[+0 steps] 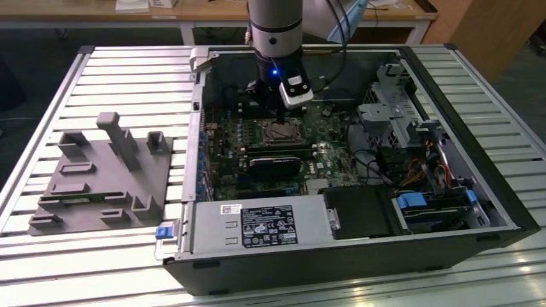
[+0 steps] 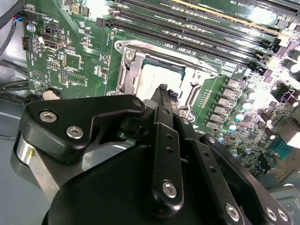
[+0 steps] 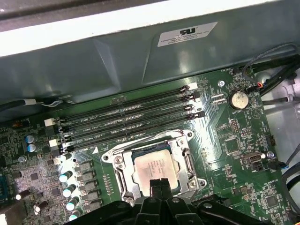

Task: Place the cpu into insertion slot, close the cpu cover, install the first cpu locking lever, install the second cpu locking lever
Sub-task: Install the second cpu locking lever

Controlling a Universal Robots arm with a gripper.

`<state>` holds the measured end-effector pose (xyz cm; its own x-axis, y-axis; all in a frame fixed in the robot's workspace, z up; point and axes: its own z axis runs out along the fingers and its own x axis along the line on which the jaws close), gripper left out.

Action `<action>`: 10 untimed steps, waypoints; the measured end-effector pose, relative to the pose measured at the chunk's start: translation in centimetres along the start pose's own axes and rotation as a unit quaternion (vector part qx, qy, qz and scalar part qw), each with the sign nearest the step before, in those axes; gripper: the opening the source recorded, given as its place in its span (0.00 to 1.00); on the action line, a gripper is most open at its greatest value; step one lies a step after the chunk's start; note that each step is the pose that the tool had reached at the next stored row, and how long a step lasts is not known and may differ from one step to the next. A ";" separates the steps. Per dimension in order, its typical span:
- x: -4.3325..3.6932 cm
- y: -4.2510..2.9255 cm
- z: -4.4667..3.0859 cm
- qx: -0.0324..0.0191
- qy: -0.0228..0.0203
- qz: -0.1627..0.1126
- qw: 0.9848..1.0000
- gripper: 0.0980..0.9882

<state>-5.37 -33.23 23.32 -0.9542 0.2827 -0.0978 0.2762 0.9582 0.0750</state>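
Cpu (image 3: 154,167) sits in the slot (image 3: 123,173) on the board, cover (image 3: 180,140) down around it. Tool (image 3: 158,183) hangs directly above the cpu's near edge, fingers pressed together, holding nothing.

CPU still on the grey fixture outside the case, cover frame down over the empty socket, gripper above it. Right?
Not quite: the cpu already sits in the insertion slot, as the first wrist view shows. The cpu cover is down around it, with the gripper just above.
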 end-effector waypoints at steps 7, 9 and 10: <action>-0.04 0.03 -0.36 0.000 0.000 0.000 1.000 0.01; -0.08 0.06 -0.74 0.000 0.000 0.000 1.000 0.01; -0.09 0.07 -0.88 0.000 0.000 0.000 1.000 0.01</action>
<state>-5.36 -33.24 24.21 -0.9542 0.2827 -0.0979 0.2762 0.9582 0.0745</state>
